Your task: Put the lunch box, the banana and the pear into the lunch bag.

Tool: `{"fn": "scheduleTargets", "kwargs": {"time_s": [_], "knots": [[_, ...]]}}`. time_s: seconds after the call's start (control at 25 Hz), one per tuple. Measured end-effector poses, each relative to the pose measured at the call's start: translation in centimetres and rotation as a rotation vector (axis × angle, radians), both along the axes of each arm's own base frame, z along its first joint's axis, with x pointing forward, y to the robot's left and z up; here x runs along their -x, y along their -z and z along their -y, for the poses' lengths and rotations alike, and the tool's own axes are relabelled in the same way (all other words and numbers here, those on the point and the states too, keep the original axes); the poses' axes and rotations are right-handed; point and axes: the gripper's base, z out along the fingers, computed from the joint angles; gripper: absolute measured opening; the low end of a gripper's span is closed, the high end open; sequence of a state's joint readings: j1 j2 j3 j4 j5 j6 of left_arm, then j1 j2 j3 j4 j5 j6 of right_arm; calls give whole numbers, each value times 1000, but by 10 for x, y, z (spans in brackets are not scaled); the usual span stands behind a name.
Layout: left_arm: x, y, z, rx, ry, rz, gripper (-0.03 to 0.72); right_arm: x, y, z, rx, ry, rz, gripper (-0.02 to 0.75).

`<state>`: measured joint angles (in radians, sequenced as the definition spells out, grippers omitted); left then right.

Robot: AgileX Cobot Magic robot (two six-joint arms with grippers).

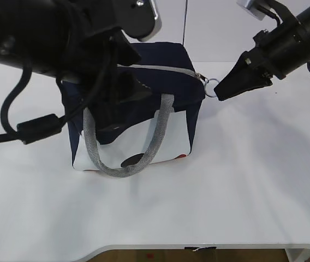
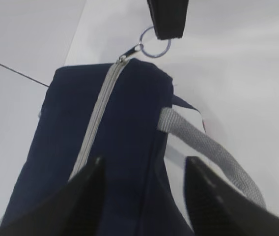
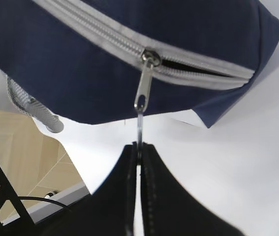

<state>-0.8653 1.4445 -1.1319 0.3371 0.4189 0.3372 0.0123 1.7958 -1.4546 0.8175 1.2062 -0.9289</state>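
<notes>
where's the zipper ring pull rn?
The ring pull hangs off the lunch bag's right end in the exterior view, pinched in the shut right gripper.

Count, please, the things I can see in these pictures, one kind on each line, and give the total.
Lunch bag: 1
Bag handle in view: 1
Ring pull of the zipper: 1
Grippers: 2, the left gripper and the right gripper
Table: 1
Total: 6
</notes>
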Motion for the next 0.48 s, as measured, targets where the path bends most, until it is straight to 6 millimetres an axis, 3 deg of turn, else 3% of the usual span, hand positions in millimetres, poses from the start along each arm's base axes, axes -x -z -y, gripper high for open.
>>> {"fn": "scheduleTargets", "kwargs": {"time_s": [0.16,0.48], "knots": [[-5,-1,7,3,5,8,540,0,0,0,-6,2,0,6],[-3,21,29,-131,103,74,573,-1,-2,-2,-33,9,0,6]]}}
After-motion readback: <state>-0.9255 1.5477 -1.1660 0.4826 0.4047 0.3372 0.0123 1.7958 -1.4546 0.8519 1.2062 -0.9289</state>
